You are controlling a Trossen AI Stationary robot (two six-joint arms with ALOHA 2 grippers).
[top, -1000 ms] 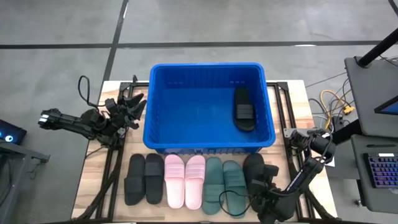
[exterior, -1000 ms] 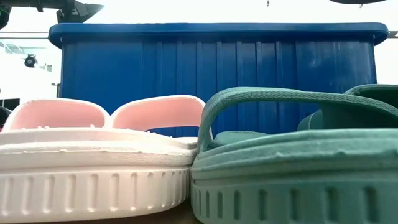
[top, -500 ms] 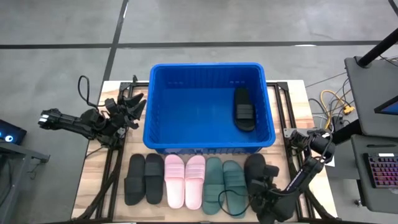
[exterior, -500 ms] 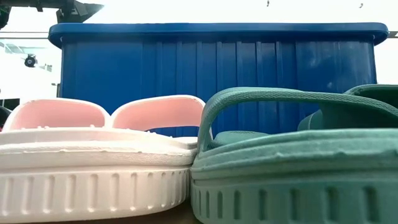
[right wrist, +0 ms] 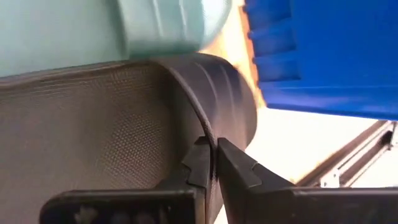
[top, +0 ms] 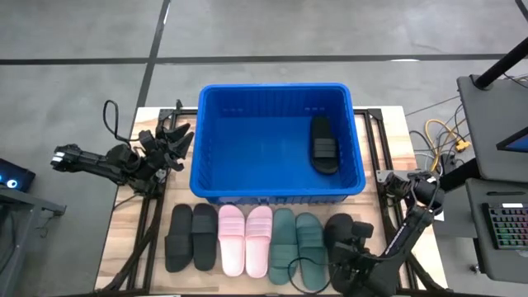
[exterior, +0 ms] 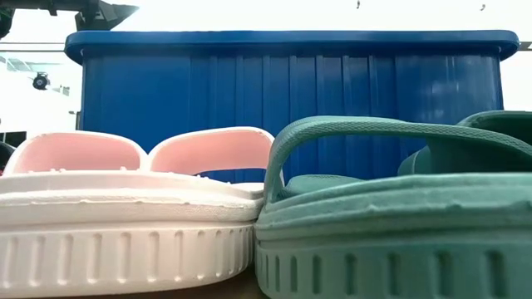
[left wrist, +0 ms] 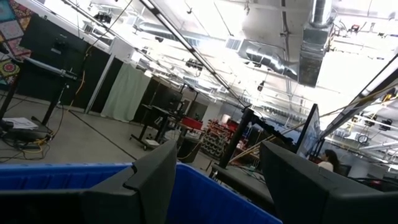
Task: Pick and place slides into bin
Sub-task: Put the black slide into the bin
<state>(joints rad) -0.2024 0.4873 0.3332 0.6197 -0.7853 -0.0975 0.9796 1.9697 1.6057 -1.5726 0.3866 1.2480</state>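
The right gripper (top: 351,252) is at the near right corner of the table, its two fingers (right wrist: 239,168) pinched together on the thin edge of the strap of a black slide (top: 340,233); that sandal lies at the right end of the row in front of the bin (top: 277,191), its long axis running from the near edge toward the crate, slightly skewed compared with its neighbours. The other slides in the row lie parallel, each lengthwise toward the bin: a black pair (top: 191,237) on the left, a pale pink pair (top: 245,239), then a dark green pair (top: 297,244). One more black slide (top: 323,145) rests inside the bin against its right wall, long axis along that wall. Only the right wrist view shows the grip itself (the strap edge sits squeezed between the dark fingertips, with a green sandal and the blue crate wall beyond); from above the gripper hides the contact. The low view shows only the pink and green heels with the bin's ribbed wall (exterior: 291,100) behind them, and part of the left arm at the top left. The left gripper (top: 169,142) waits beside the bin's left wall, its fingers (left wrist: 149,180) spread wide with nothing between them, the blue rim below
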